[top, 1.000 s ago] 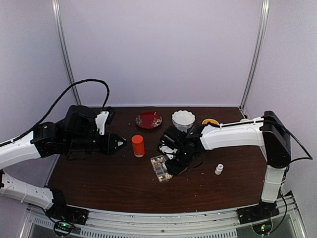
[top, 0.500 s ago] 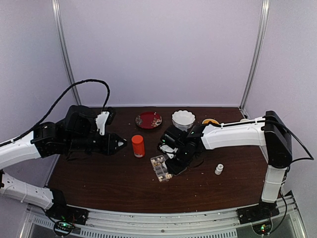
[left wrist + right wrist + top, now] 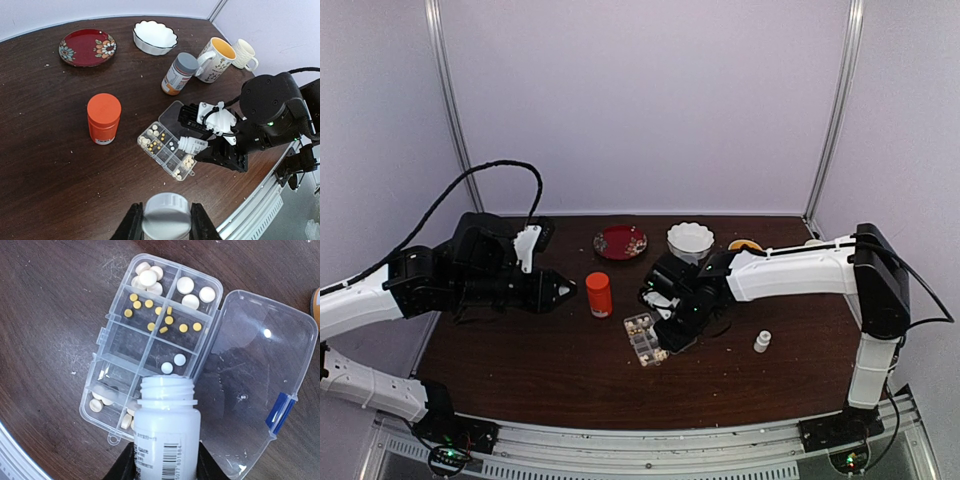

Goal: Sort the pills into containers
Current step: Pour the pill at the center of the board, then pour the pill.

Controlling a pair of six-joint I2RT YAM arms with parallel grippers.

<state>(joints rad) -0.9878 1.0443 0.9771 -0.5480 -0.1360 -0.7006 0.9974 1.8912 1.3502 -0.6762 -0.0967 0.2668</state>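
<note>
The clear pill box (image 3: 111, 340) lies open on the table, its lid (image 3: 250, 390) flat to the right. Its cells hold white pills (image 3: 179, 359), yellow pills (image 3: 150, 303) and pale tablets (image 3: 96, 404). My right gripper (image 3: 165, 462) is shut on a small white uncapped bottle (image 3: 166, 435), which is tipped with its mouth over the box's near cells. In the top view the right gripper (image 3: 676, 334) is at the box (image 3: 642, 340). My left gripper (image 3: 166, 220) is shut on a white cap (image 3: 166, 216), held above the table to the left (image 3: 563, 288).
An orange-red bottle (image 3: 599, 294) stands left of the box. A red plate (image 3: 620, 241), a white bowl (image 3: 690, 238), a grey-capped bottle (image 3: 179, 74) and two mugs (image 3: 216, 59) sit at the back. Another small white bottle (image 3: 762, 342) stands at the right.
The right gripper with the bottle has stayed still over the box. The left arm has not moved.
</note>
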